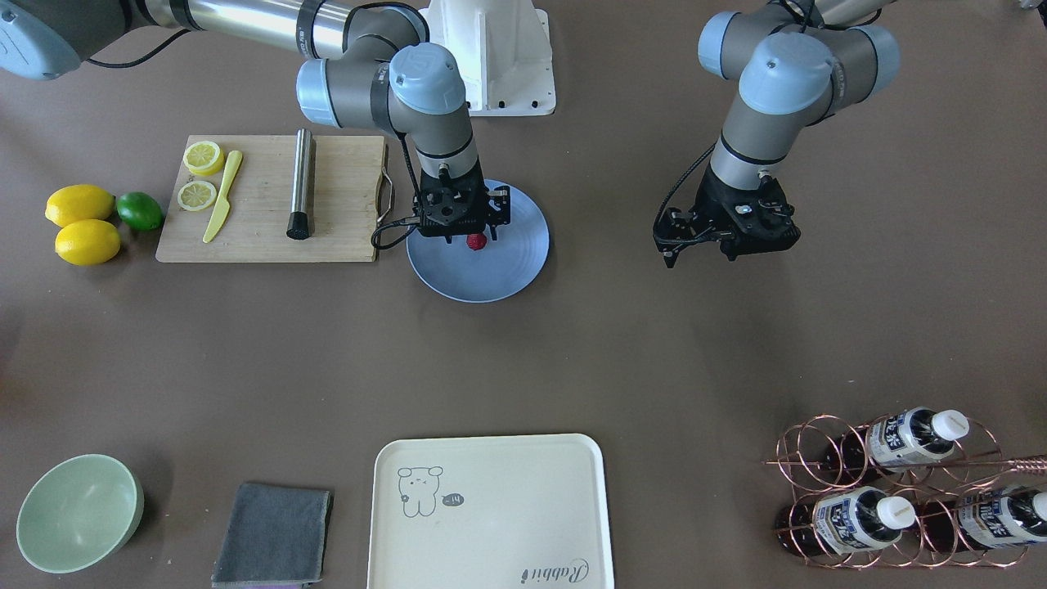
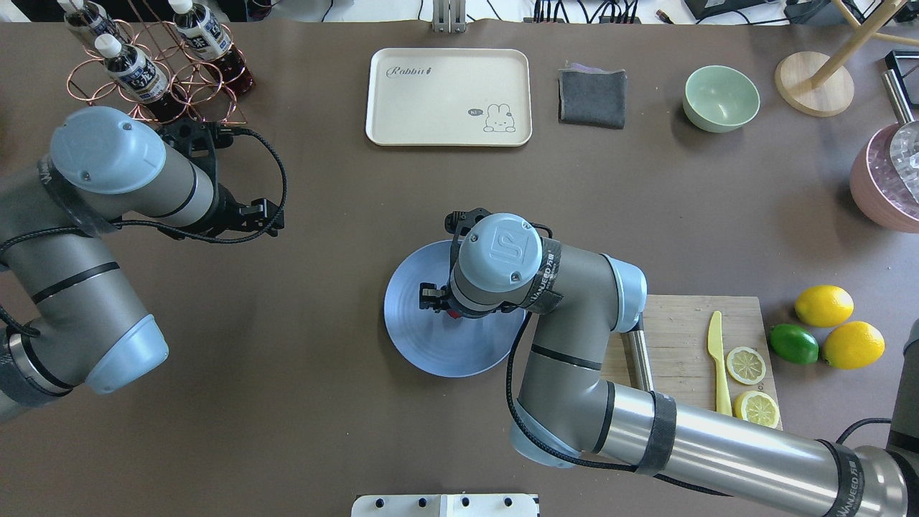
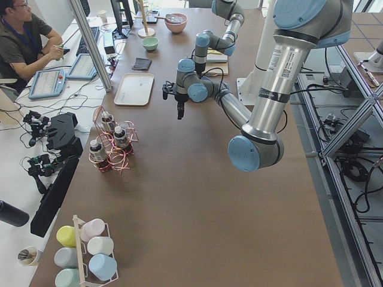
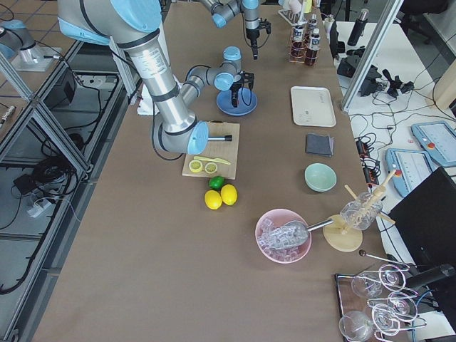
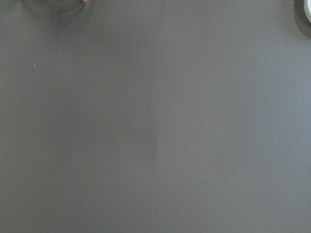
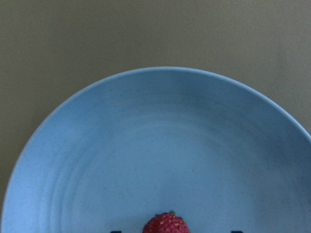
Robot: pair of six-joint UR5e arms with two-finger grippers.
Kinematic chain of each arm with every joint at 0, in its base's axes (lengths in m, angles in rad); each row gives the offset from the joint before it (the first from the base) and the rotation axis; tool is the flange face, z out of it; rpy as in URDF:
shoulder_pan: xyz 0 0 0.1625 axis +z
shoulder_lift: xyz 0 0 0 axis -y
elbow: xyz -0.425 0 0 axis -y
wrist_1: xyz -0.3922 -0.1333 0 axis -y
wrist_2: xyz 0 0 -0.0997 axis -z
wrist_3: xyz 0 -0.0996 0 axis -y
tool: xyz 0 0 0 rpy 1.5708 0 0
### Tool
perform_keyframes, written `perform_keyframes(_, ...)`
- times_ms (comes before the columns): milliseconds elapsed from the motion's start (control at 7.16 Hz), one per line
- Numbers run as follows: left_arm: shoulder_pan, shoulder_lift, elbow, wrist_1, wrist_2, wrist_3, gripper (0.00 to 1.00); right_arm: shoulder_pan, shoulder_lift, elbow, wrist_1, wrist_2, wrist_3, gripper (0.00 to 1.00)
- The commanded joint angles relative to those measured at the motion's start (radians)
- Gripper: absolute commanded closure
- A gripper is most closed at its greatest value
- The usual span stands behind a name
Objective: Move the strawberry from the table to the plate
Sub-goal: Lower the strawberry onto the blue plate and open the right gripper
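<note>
A cutting board (image 1: 270, 200) is laid just right of the right tool (image 1: 474, 235), with a yellow knife (image 1: 222, 196), two lemon slices (image 1: 197, 195) and a steel cylinder (image 1: 301, 184) carried on it; two lemons (image 1: 79, 204) and a lime (image 1: 139, 210) are set farther that way. Well ahead of the tool a cream tray (image 1: 491, 511), grey cloth (image 1: 274, 536) and green bowl (image 1: 78, 511) are lined up, and a copper rack (image 1: 818, 446) of bottles (image 1: 904, 438) is kept far to its left.

The tiny dark-red bumpy strawberry (image 6: 165, 224) is running off the right wrist view's bottom edge; overhead, the right arm (image 2: 499, 262) is hiding most of it.
</note>
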Motion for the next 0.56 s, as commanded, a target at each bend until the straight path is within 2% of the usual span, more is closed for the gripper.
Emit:
perform_keyframes(0,-0.075,0.0,-0.007,0.005,-0.093,0.012,0.03,0.087,-0.029,0.08,-0.014,0.085,0.001,0.0)
perform_keyframes(140,-0.141,0.025,-0.029,0.006,-0.154,0.037,0.03,0.168,-0.119,0.169,-0.014,0.153,-0.018,0.0)
perform_keyframes(279,-0.193,0.086,-0.067,0.009,-0.184,0.161,0.03,0.276,-0.19,0.217,-0.014,0.238,-0.108,0.0)
perform_keyframes(419,-0.296,0.159,-0.076,0.011,-0.243,0.31,0.03,0.402,-0.267,0.24,-0.014,0.333,-0.235,0.0)
